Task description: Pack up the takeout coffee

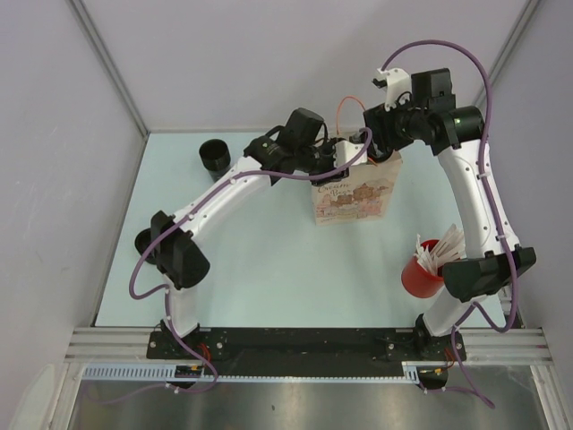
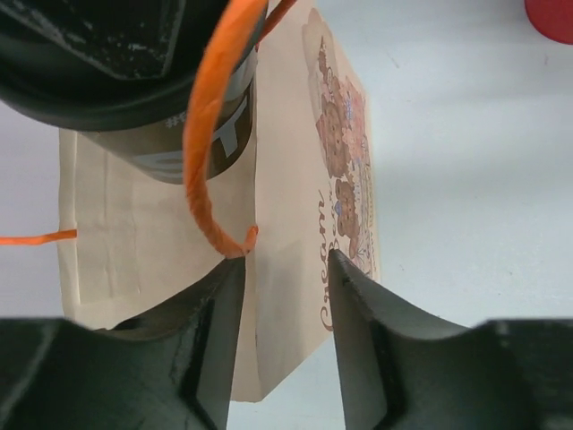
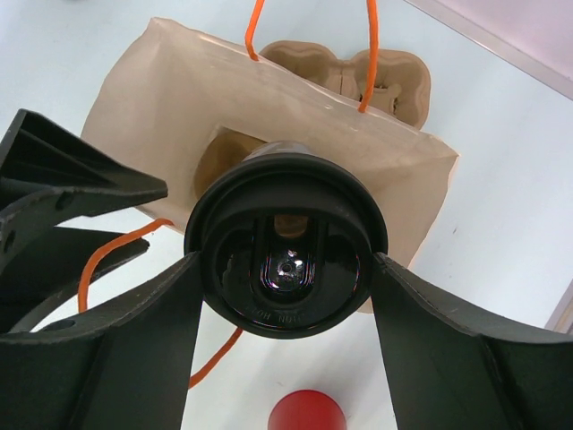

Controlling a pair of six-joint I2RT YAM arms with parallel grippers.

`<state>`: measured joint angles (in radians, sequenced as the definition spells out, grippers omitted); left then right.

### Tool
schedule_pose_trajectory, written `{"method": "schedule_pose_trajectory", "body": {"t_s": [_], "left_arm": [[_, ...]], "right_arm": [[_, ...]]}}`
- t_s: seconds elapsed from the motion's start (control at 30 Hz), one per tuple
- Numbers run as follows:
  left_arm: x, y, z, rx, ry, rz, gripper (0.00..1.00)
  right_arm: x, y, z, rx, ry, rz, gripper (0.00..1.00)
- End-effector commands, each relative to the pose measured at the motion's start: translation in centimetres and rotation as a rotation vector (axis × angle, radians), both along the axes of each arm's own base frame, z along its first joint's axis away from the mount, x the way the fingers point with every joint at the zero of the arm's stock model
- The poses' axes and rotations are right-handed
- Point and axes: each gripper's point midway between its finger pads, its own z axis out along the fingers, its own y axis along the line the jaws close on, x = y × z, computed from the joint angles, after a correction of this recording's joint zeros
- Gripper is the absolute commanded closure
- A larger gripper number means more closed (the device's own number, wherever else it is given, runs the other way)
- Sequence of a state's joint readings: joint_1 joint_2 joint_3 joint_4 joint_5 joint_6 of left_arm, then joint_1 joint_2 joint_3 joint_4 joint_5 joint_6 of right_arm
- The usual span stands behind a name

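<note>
A tan paper bag (image 1: 355,199) with orange cord handles stands mid-table. My right gripper (image 3: 286,260) is shut on a takeout coffee cup with a black lid (image 3: 269,305), holding it just above the bag's (image 3: 170,98) open top. A moulded cardboard carrier (image 3: 358,76) shows behind the bag. My left gripper (image 2: 286,269) stands open astride the bag's (image 2: 295,206) upper edge. One of its fingers (image 2: 210,322) touches the paper where the orange handle (image 2: 201,134) is anchored, and the other stands apart. The cup's sleeve (image 2: 152,157) hangs close above.
A red cup (image 1: 423,273) with white sticks stands near the right arm's base; its top also shows in the right wrist view (image 3: 306,410). An empty black cup (image 1: 213,156) sits at the far left. Another dark round object (image 1: 143,240) lies at the table's left edge.
</note>
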<state>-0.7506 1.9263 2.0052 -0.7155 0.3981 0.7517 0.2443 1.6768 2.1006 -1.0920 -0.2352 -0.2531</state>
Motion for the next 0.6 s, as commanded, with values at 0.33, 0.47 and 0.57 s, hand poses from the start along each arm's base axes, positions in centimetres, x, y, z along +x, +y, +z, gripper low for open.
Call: {"method": "schedule_pose_trajectory", "body": {"t_s": [0.33, 0.47, 0.57], "left_arm": [[-2.0, -0.3, 1.8, -0.003, -0.037, -0.091, 1.00], [-3.7, 0.7, 2.8, 0.000, -0.084, -0.166, 1.00], [-4.9, 1.3, 2.5, 0.014, -0.092, -0.233, 1.00]], "right_arm": [[-1.0, -0.4, -0.2, -0.089, -0.008, 0.122, 0.65], [-1.6, -0.2, -0.4, -0.100, 0.000, 0.172, 0.66], [-2.2, -0.1, -0.4, -0.112, -0.001, 0.206, 0.65]]}}
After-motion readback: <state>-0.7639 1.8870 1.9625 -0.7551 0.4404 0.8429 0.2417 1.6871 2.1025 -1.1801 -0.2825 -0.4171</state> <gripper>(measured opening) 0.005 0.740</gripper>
